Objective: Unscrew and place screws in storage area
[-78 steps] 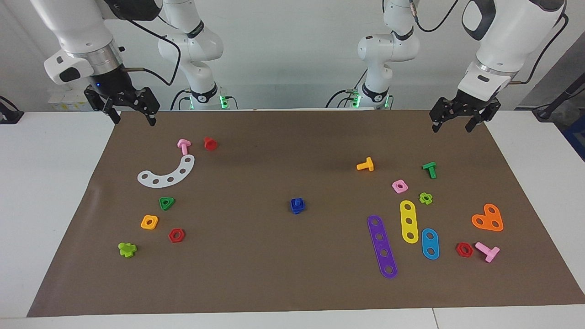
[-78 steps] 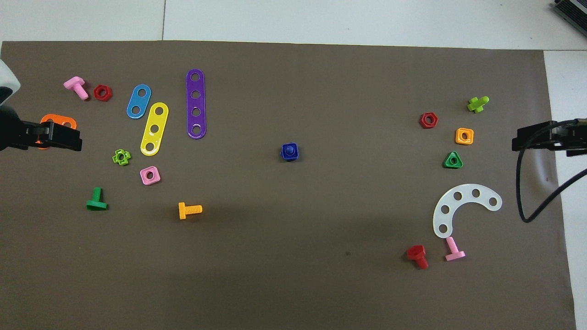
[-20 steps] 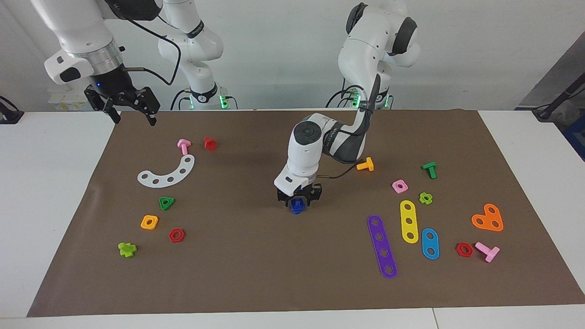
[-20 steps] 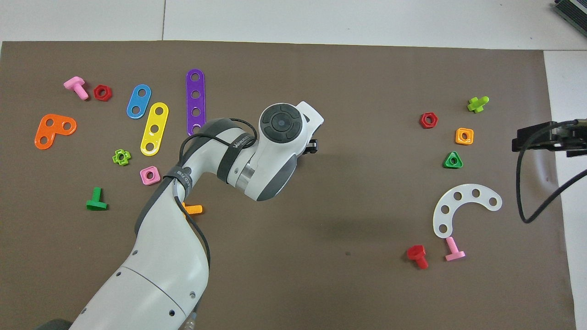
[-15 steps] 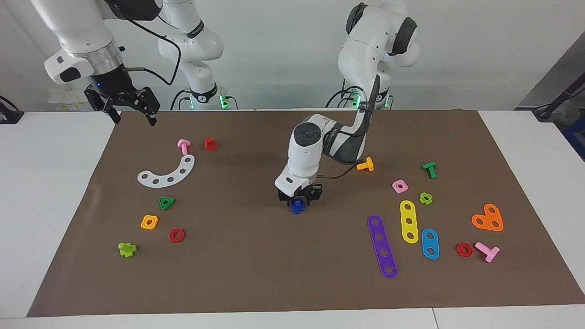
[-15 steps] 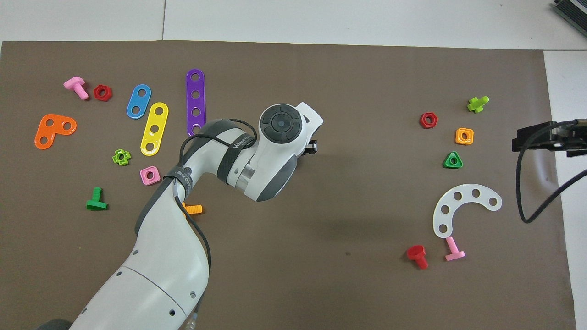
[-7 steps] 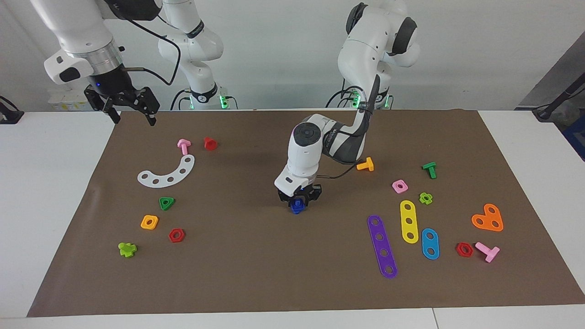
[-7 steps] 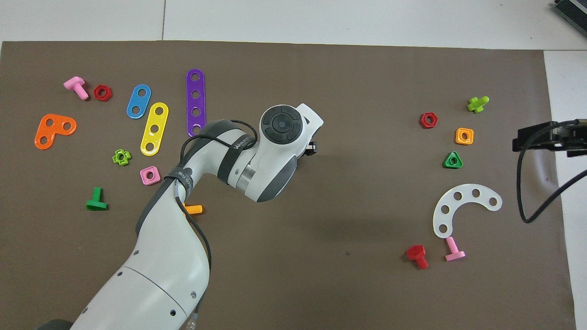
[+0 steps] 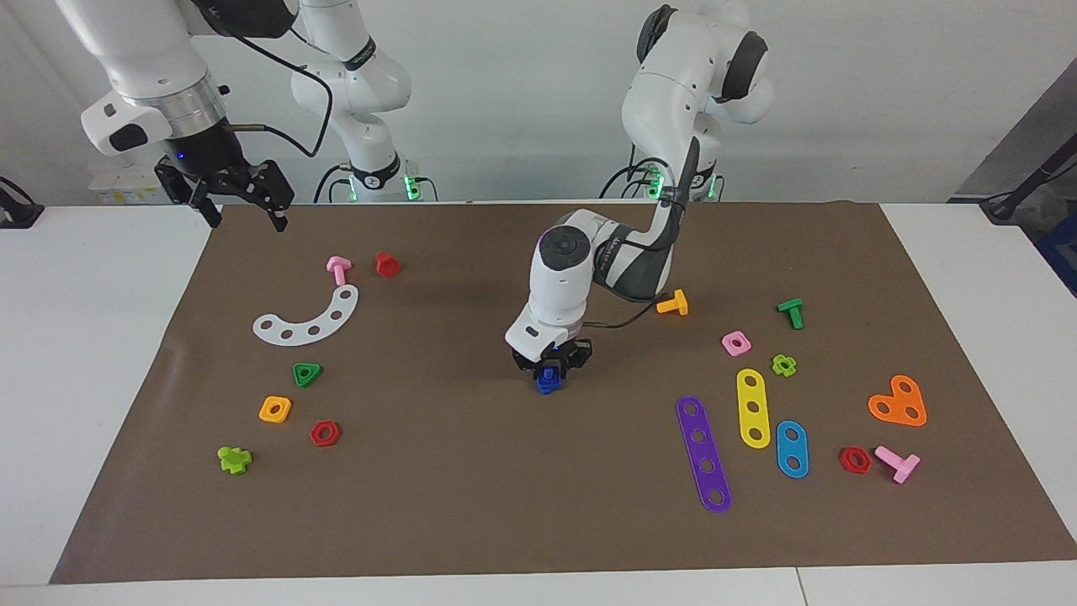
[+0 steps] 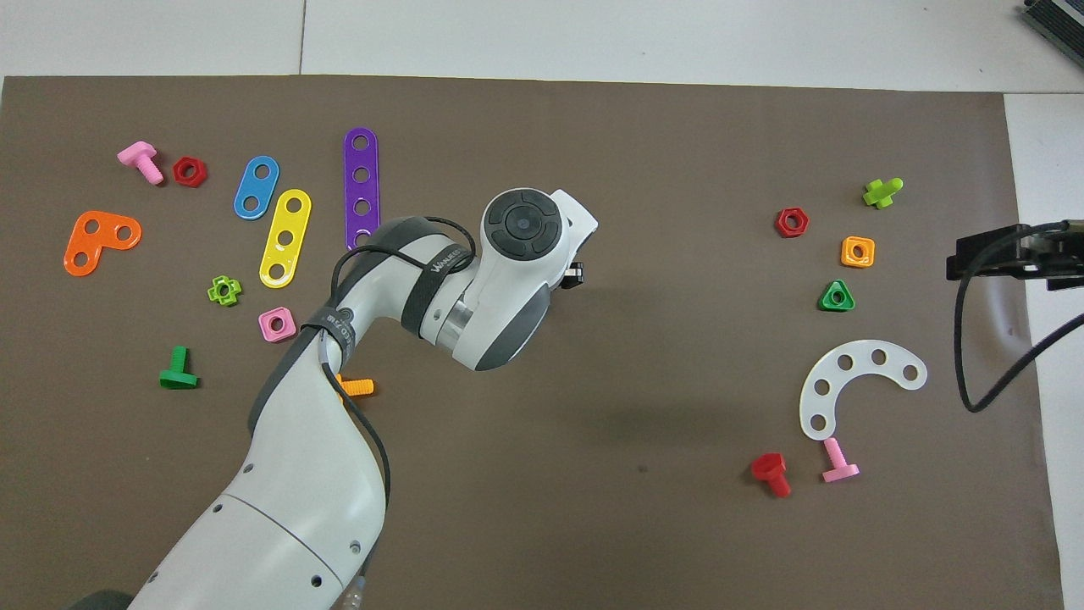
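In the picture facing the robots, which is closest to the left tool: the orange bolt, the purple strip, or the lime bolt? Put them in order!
From the left tool, closing on the blue screw:
1. Orange bolt, nearer the robots.
2. Purple strip, farther from the robots.
3. Lime bolt, at the right arm's end.

Purple strip (image 9: 703, 454), white arc (image 9: 308, 317)

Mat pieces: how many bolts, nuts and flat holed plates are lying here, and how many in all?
Bolts: 6, pink, pink, red, orange, green, lime
Nuts: 6, red, red, orange, pink, green, lime
Plates: 5, white, purple, yellow, blue, orange
Blue screw piece, between the left claw's closing fingers: 1
Total: 18
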You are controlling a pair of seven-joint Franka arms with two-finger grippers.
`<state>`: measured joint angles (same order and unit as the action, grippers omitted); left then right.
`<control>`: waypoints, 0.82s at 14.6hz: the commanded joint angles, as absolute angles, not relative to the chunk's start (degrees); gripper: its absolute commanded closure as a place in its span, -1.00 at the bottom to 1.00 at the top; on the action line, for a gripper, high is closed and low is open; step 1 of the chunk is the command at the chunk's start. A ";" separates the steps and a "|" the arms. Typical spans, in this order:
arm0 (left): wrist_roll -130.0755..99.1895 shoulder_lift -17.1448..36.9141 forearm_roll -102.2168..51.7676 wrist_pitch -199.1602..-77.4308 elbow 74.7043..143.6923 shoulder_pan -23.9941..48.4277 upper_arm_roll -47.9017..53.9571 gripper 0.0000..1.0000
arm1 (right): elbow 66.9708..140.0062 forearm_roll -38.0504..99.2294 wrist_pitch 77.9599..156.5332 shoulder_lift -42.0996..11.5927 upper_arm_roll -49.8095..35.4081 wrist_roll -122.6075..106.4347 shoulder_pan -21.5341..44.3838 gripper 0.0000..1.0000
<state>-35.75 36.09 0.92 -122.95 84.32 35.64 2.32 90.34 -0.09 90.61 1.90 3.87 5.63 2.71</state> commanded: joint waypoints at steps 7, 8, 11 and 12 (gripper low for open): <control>-36.83 37.44 1.41 -115.67 77.45 35.78 1.41 0.19 | 92.11 1.05 90.35 3.60 3.60 4.83 1.93 -1.00; -36.83 37.62 1.41 -114.88 76.21 35.60 1.32 0.19 | 92.11 1.05 90.35 3.60 3.60 4.92 1.93 -1.00; -36.65 37.44 -0.26 -111.72 73.40 34.11 0.88 0.18 | 92.81 1.05 90.44 3.95 3.69 5.19 1.93 -1.00; -36.56 37.35 -0.26 -110.58 72.26 33.14 1.05 0.17 | 92.81 1.05 90.44 3.96 3.69 5.01 1.85 -1.00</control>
